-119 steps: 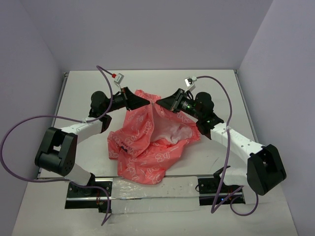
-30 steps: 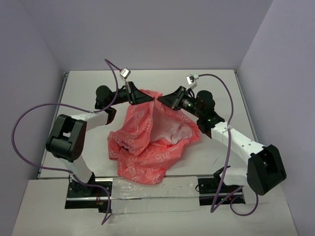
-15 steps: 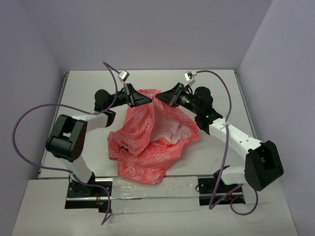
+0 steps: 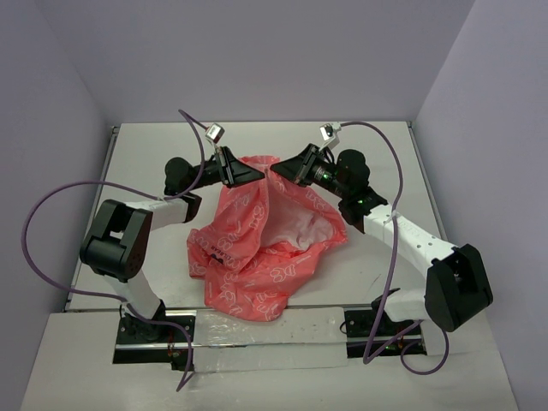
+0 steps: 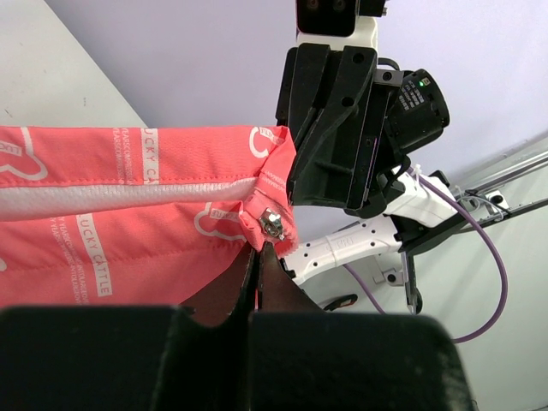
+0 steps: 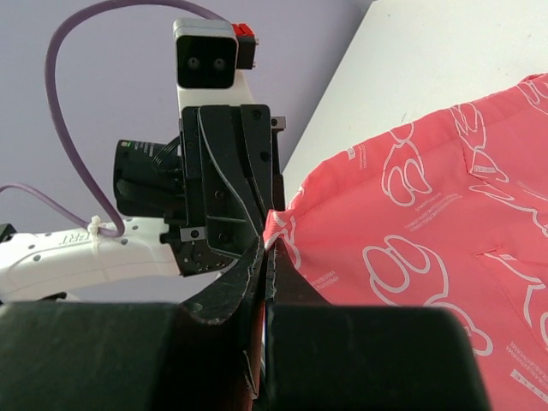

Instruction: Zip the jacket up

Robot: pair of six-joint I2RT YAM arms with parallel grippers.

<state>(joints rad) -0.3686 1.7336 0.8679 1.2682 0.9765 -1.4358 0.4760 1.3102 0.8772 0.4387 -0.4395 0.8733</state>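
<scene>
Left gripper [image 4: 257, 172] pinched shut on jacket [image 4: 257, 257] top edge (beside metal fastener [image 5: 272, 224]); right gripper [image 4: 278, 170] clamped on edge opposite. Both poses unchanged from half-second ago.

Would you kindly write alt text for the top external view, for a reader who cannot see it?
The left hand and right hand each pinch the far edge of a coral-pink jacket, their tips almost meeting. The jacket lies crumpled and open on a white table, white lining showing.
</scene>
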